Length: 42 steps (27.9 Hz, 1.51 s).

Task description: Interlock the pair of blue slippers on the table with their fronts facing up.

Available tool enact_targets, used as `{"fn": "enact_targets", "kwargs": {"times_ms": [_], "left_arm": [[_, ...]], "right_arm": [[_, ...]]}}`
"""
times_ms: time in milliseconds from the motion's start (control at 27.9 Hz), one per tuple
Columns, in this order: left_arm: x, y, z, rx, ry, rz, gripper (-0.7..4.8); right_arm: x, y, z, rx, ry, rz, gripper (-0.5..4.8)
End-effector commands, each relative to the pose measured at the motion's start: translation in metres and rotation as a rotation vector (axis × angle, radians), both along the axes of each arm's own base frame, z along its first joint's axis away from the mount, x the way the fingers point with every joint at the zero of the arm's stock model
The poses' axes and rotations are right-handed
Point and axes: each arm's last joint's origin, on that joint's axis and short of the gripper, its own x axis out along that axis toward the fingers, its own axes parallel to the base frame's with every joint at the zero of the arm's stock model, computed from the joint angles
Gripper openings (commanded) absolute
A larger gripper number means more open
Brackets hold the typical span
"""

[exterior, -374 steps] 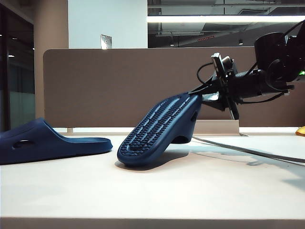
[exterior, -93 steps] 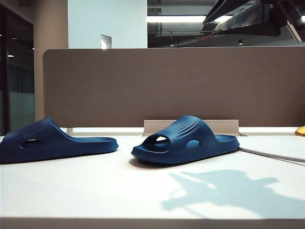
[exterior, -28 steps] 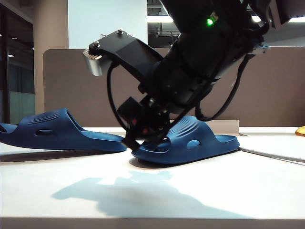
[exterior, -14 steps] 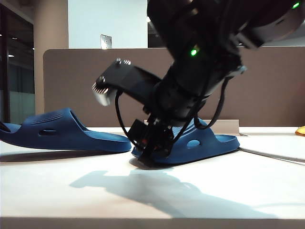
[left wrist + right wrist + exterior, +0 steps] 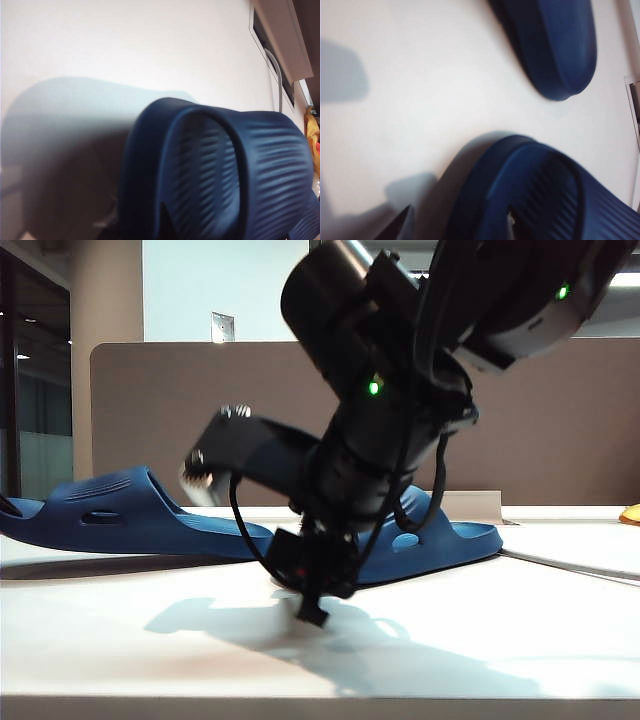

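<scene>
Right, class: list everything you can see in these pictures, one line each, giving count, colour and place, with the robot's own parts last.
Slippers: two, dark navy blue; left slipper is held tilted up off the table at the left, right slipper sits mid-table behind the arm, their near ends close together.
Table: one, pale cream, across the foreground.
Partition panel: one, brown, behind the table.
Cable: one, grey, on the table at the right.
Yellow object: one, at the right edge, too little in view to identify.
Right pincer: black, down by the table at the right slipper's front end; jaws unclear.
Left pincer: not visible; its wrist camera shows the left slipper's strap up close.
</scene>
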Motion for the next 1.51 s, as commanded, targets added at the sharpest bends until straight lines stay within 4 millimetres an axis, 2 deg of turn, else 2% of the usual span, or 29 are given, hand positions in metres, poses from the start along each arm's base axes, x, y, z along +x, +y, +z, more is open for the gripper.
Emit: {"fn": "enact_targets", "kwargs": {"times_ms": [36, 251, 287, 395, 502, 718, 897, 1005, 1220, 1507], "left_arm": [[0.001, 0.000, 0.003, 0.004, -0.030, -0.010, -0.06], [0.001, 0.000, 0.003, 0.004, -0.031, -0.011, -0.06], [0.001, 0.000, 0.003, 0.004, -0.031, -0.011, -0.06], [0.001, 0.000, 0.003, 0.005, -0.031, -0.010, -0.06], [0.001, 0.000, 0.003, 0.004, -0.031, -0.011, -0.06], [0.001, 0.000, 0.003, 0.004, -0.030, -0.011, -0.06], [0.001, 0.000, 0.003, 0.010, -0.032, -0.010, -0.06], [0.001, 0.000, 0.003, 0.015, -0.033, -0.009, -0.06], [0.002, 0.001, 0.004, 0.031, -0.040, 0.006, -0.06], [0.003, 0.002, 0.005, 0.041, -0.055, 0.011, -0.06]], "right_arm": [[0.002, 0.001, -0.003, -0.060, -0.048, 0.000, 2.34], [0.005, 0.001, -0.003, -0.095, -0.107, -0.030, 2.22], [0.005, 0.002, -0.003, -0.092, -0.115, -0.037, 2.03], [0.006, 0.001, -0.002, -0.091, -0.128, -0.053, 1.91], [0.006, 0.001, -0.002, -0.094, -0.125, -0.054, 1.31], [0.007, 0.000, -0.002, -0.106, -0.141, -0.095, 1.09], [0.006, -0.003, -0.003, -0.146, -0.151, -0.160, 0.57], [0.003, -0.005, -0.006, -0.157, -0.115, -0.193, 0.56], [-0.009, -0.008, -0.007, -0.149, -0.011, -0.208, 0.56], [-0.046, 0.011, 0.012, -0.101, 0.048, -0.001, 0.56]]}}
